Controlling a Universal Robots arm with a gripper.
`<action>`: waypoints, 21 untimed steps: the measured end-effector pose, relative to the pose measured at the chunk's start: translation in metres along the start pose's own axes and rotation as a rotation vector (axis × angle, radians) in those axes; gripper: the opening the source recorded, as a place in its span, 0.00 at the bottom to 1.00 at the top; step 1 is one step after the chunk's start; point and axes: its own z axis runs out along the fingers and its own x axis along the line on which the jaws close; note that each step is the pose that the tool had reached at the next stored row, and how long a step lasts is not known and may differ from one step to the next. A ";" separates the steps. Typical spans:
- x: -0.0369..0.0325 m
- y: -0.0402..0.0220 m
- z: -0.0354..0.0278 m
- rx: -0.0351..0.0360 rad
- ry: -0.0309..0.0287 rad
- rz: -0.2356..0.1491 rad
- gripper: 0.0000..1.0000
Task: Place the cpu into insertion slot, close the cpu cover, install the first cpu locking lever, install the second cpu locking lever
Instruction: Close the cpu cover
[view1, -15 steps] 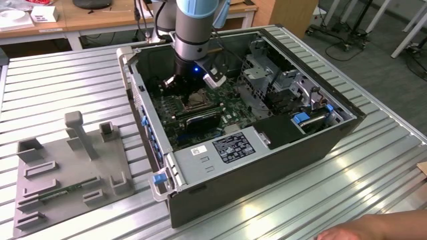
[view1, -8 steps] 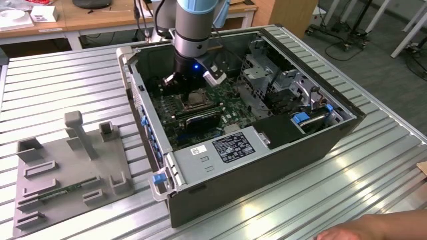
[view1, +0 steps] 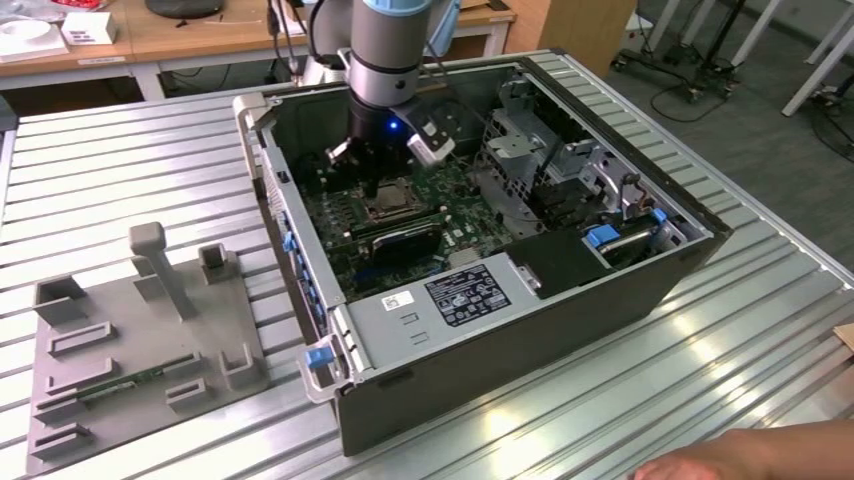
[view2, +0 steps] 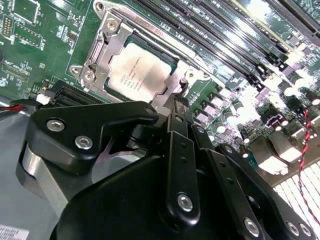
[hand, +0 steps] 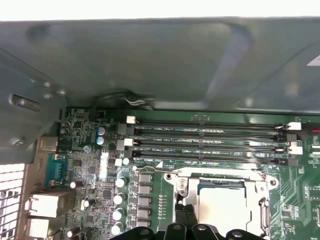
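Starting at the exterior view's left, a grey fixture plate (view1: 134, 340) sits well away from the pincer, out on the ribbed table. Moving right, there's the open computer case (view1: 534, 340), and the arm is down inside it. The gripper (view1: 384, 183) hangs low over the green motherboard (view1: 454, 215).

And here's the relation that counts: the cpu (view1: 391, 203) lies just ahead of the pincer's tips, very near. It is no longer something to carry. In the second wrist view the cpu (view2: 142, 72) is seated flat in the insertion slot (view2: 159, 47). The cpu cover (view2: 107, 50) looks to be lying down around it, framing the silvery top. The chip is square, so it has no long axis to line up with.

The gripper (view2: 175, 102) has its fingers drawn together with nothing visibly between them. In the first wrist view the gripper (hand: 187, 217) is poised at the socket's near edge, the cpu (hand: 225, 205) just past and slightly to one side. The long memory slots (hand: 205, 140) run crosswise farther beyond. Whether either locking lever is latched can't be told.

Far right of the pincer, outside the case, a person's hand (view1: 747, 460) rests at the table edge.
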 end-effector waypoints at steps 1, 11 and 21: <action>0.0000 0.0002 -0.0017 -0.0001 -0.0001 0.000 0.10; 0.0001 0.0007 -0.0061 -0.0020 0.0000 0.000 0.10; -0.0087 0.0005 -0.0054 -0.0048 -0.0002 0.000 0.10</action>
